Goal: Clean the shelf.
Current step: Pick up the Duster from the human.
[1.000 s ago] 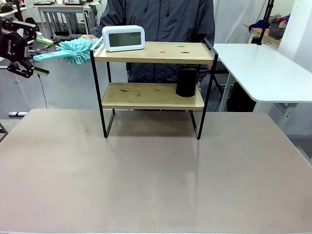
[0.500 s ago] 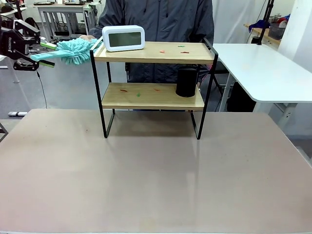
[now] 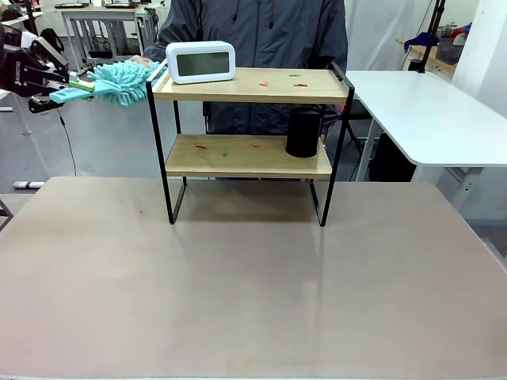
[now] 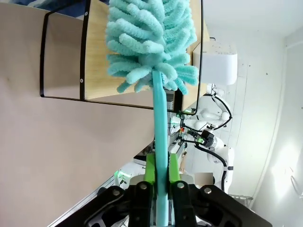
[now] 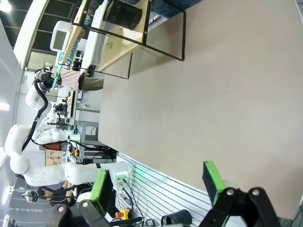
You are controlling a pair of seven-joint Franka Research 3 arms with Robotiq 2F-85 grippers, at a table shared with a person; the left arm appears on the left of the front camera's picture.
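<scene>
Two green pads [image 4: 150, 168] of the left gripper [image 4: 161, 165] clench the handle of the teal duster [image 4: 152, 52], so the pickup looks done, though a person's hand [image 3: 141, 60] beyond its head may be touching it. The shelf [image 3: 261, 85] stands just past the head: sweep its scrap-strewn top board next. The right gripper [image 5: 157, 182] gapes, released.

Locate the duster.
Front view, upper left: the teal duster is held by its handle in the left gripper, its fluffy head beside the shelf's top-left corner, near the clock.

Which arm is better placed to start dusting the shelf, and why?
Left. The left jaws clamp the duster handle, its head beside the shelf's top board. The right jaws stand open, empty, over the table far from the shelf.
</scene>
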